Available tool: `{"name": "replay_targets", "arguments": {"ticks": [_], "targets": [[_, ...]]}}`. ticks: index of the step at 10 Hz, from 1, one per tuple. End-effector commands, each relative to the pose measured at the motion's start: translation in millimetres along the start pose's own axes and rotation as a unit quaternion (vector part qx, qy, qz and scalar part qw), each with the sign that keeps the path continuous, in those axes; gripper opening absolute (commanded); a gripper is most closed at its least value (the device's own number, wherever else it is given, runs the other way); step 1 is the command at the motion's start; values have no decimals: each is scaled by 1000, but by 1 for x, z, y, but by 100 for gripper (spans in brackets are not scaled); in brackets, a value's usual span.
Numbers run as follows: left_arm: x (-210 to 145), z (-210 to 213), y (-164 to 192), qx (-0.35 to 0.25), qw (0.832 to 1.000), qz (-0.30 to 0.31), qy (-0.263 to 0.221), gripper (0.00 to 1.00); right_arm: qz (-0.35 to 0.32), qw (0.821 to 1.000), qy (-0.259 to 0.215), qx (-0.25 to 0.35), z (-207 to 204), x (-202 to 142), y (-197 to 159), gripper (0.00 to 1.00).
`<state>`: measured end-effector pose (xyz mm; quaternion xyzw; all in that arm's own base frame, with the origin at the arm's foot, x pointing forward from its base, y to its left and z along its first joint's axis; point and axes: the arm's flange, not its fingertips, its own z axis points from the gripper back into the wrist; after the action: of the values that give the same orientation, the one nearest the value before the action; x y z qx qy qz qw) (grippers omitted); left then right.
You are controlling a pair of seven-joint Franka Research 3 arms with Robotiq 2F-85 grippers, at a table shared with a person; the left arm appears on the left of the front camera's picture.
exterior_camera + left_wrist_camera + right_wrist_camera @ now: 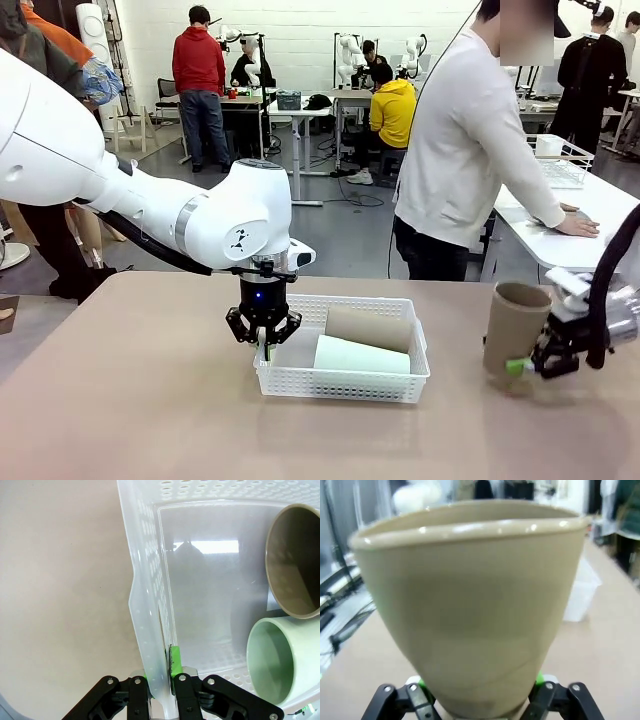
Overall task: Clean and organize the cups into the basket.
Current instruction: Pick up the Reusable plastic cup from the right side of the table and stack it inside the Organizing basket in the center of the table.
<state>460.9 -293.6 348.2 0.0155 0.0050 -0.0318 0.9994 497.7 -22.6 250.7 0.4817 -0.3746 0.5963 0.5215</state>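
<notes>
Upright tan cup [515, 325], clamped low in right end effector [522, 370] at the right of the desk [130, 400], had the basket [345, 384] to its left, where mint cup [360, 356] and another tan cup [368, 327] lay on their sides, long axes left-right; left end effector [264, 343] was pinched shut on basket's left wall.

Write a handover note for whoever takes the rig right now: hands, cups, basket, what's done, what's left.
Left hand: shut on the left wall of the basket.
Right hand: closed on the base of the upright tan cup, right of the basket. Cannot tell whether the cup is lifted off the table.
Done: lying tan cup and mint cup lie side by side in the basket's right half, mouths toward the left wall.
Left: bring the upright tan cup over, probably lay it in the free left half, then release both hands.
</notes>
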Motion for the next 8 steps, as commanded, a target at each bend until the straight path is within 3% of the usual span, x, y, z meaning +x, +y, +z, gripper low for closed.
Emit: {"name": "replay_targets", "arguments": {"ticks": [1, 2, 4, 5, 8], "targets": [[-2, 0, -1, 1, 1000, -2, 1, 0, -35, 993, 13, -109, 25, 86, 21, 0], [-2, 0, -1, 1, 1000, -2, 1, 0, -49, 989, 14, -142, 38, 134, 25, 0], [-2, 0, -1, 1, 1000, -2, 1, 0, -80, 983, 0, -168, 52, 198, 25, 0], [-2, 0, -1, 1, 1000, -2, 1, 0, -74, 982, 1, -173, 54, 214, 26, 0], [-2, 0, -1, 1, 1000, -2, 1, 0, -60, 984, 2, -166, 68, 221, 34, 0]]}}
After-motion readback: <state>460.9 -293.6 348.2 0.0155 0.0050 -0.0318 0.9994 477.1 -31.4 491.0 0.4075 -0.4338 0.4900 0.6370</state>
